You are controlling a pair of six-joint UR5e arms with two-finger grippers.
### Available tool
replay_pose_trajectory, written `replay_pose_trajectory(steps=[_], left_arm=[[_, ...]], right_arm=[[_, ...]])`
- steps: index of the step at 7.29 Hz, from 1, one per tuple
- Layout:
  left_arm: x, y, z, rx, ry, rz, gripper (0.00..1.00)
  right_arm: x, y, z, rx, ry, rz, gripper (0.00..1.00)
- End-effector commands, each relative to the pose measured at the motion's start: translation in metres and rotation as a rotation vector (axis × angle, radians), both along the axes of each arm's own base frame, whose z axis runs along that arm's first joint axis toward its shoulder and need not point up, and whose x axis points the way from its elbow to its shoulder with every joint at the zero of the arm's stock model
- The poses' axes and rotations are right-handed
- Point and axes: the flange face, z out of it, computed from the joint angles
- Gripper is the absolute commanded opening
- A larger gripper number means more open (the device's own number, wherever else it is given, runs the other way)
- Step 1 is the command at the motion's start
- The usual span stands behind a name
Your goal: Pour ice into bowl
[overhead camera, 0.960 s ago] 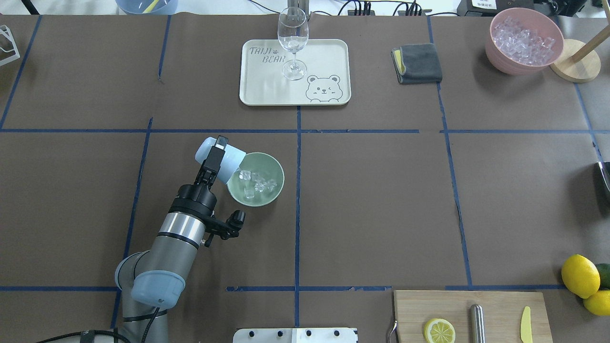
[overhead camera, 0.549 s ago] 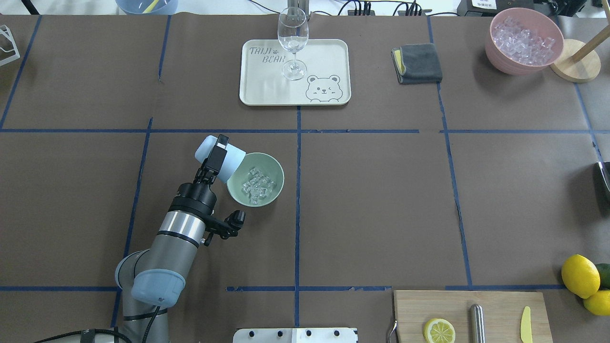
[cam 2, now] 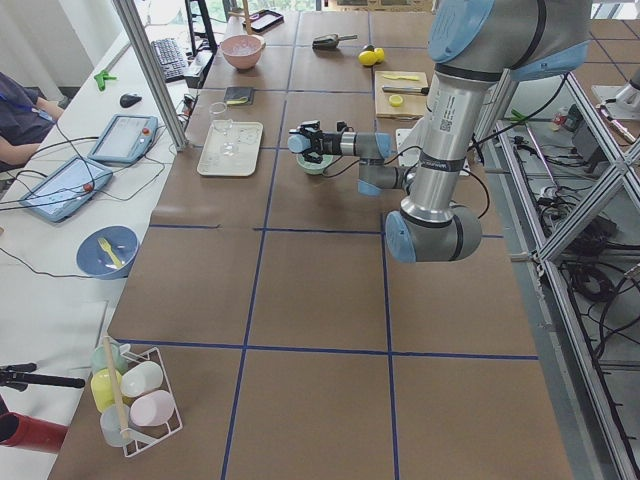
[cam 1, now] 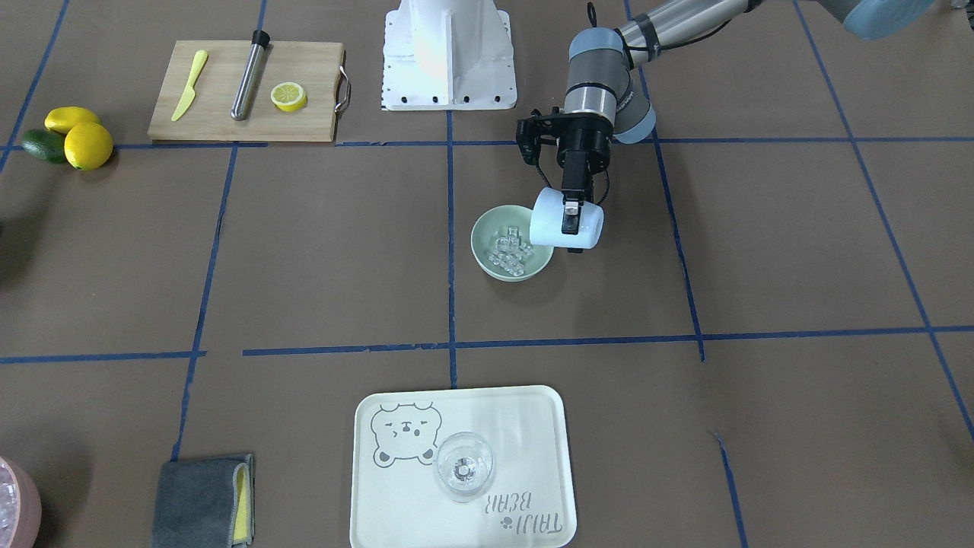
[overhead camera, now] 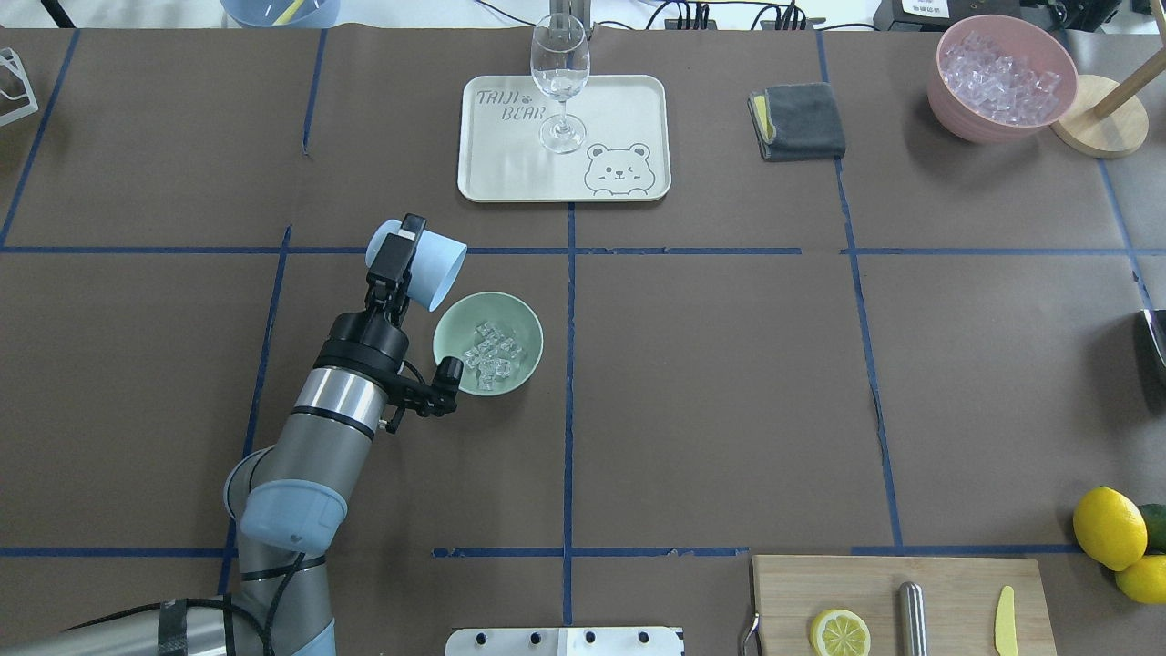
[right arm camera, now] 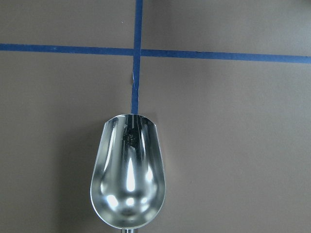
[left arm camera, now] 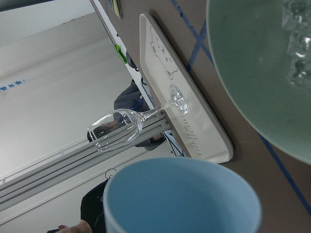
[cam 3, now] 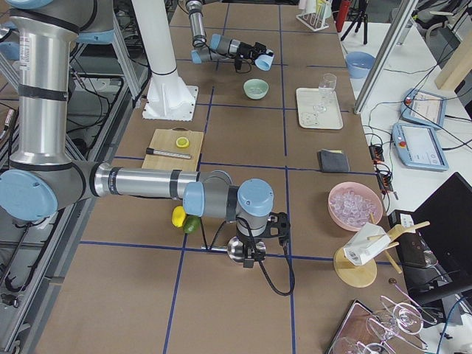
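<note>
By bowl (overhead camera: 453,357) rim, L claw (overhead camera: 407,260) clenched on tilted blue cup (overhead camera: 439,271), ice (overhead camera: 492,353) in bowl, broad table (overhead camera: 729,383) rightward.

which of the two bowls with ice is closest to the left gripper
The pale green bowl, right beside the left gripper holding the blue cup. The pink bowl sits at the far right corner.

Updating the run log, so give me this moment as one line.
left gripper: shut on blue cup | cup: tilted, near bowl | ice: in bowl
</note>
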Motion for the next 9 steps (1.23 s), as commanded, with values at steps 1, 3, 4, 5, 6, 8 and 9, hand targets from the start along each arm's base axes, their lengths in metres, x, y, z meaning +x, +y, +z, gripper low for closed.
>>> replay_pose_trajectory(steps=[1,3,4,5,6,8,9], left_arm=[[-0.029,-0.027,0.016,-0.047,0.217,0.083,0.00],[-0.074,-0.069,0.033,-0.091,0.314,0.186,0.00],[-0.107,-0.089,0.055,-0.149,0.384,0.221,0.00],[-0.147,-0.102,0.077,-0.236,0.510,0.264,0.00],[-0.179,-0.101,0.101,-0.369,0.682,0.320,0.00],[-0.217,-0.083,0.138,-0.579,1.005,0.298,0.00],[-0.224,-0.077,0.153,-0.666,1.157,0.264,0.00]], right_arm=[[0.000,0.000,0.001,-0.001,0.000,0.001,1.00],[0.001,0.000,0.001,0.004,0.001,-0.005,1.00],[0.000,0.000,0.001,0.007,0.003,-0.008,1.00],[0.001,-0.001,0.000,0.007,0.003,-0.005,1.00],[0.001,-0.001,0.000,0.008,0.002,-0.006,1.00],[0.001,-0.001,-0.001,0.013,0.002,-0.008,1.00],[0.001,-0.002,-0.002,0.015,0.002,-0.008,1.00]])
